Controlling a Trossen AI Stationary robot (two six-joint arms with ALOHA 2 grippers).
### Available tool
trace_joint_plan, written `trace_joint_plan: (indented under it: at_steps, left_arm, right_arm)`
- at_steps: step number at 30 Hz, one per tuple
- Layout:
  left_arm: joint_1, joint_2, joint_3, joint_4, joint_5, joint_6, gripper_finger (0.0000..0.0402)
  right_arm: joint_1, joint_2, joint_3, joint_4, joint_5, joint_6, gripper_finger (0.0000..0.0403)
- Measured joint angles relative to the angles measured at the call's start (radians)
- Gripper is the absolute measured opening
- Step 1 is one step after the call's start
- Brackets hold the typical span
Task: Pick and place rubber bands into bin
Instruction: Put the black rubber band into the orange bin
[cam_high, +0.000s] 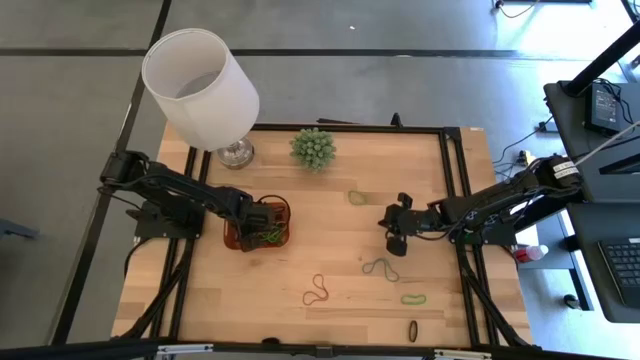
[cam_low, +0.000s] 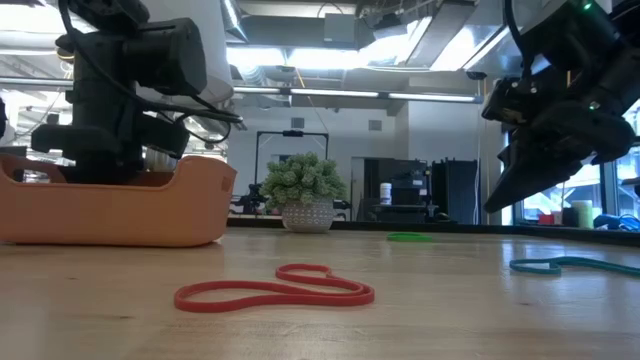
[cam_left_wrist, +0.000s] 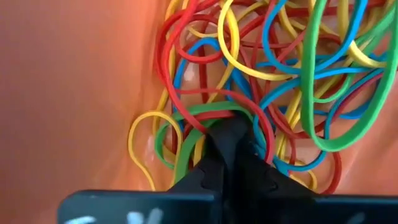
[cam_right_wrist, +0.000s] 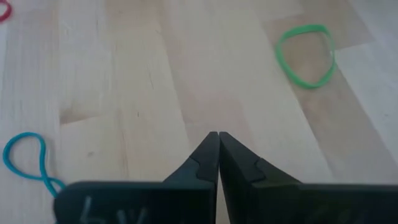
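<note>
The orange bin (cam_high: 232, 238) (cam_low: 150, 215) sits on the table's left half, and my left gripper (cam_high: 266, 230) (cam_left_wrist: 230, 127) reaches down into it, shut, amid a tangle of red, yellow, blue and green rubber bands (cam_left_wrist: 280, 74). My right gripper (cam_high: 392, 244) (cam_low: 507, 198) (cam_right_wrist: 218, 135) hovers shut above bare wood and touches nothing. Loose bands lie flat on the table: a teal one (cam_high: 380, 267) (cam_right_wrist: 28, 162) just near of it, a green one (cam_high: 357, 197) (cam_right_wrist: 305, 56) beyond it, a red one (cam_high: 318, 290) (cam_low: 275, 290), another green (cam_high: 414, 298) and a black one (cam_high: 412, 330). My left gripper comes down into the bin from above, and its shut fingertips appear to pinch a green rubber band (cam_left_wrist: 189, 134) whose strands run in at the tips. The band's loop lies slack on the bin floor (cam_left_wrist: 74, 93) among the other bands. The fingers hide the exact pinch point.
A white lampshade on a metal base (cam_high: 200, 85) stands at the far left corner. A spiky green ball plant (cam_high: 313, 148) (cam_low: 300, 190) stands at the far middle. Open wood lies between the bin and the right gripper. A black frame rail (cam_high: 455, 200) runs along the right side.
</note>
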Motion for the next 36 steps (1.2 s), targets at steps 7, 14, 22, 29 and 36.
trace_joint_plan:
  at_steps: [7, 14, 22, 29, 36]
  left_arm:
    - [-0.002, -0.016, 0.084, -0.084, 0.014, -0.008, 0.0074]
    - [-0.002, -0.017, 0.172, -0.178, 0.002, -0.004, 0.0121]
    - [-0.002, -0.017, 0.213, -0.29, -0.013, -0.021, 0.0135]
    - [-0.002, -0.046, 0.242, -0.386, -0.034, -0.022, 0.0121]
    - [-0.008, -0.173, 0.246, -0.388, -0.047, -0.044, 0.0059]
  right_arm:
    - [-0.003, 0.0, 0.0, 0.0, 0.0, -0.004, 0.0016]
    - [-0.003, 0.0, 0.0, 0.0, 0.0, -0.004, 0.0016]
    - [-0.002, 0.0, 0.0, 0.0, 0.0, -0.001, 0.0016]
    - [-0.002, 0.0, 0.0, -0.001, 0.0, 0.003, 0.0016]
    - [-0.002, 0.0, 0.0, -0.001, 0.0, 0.003, 0.0016]
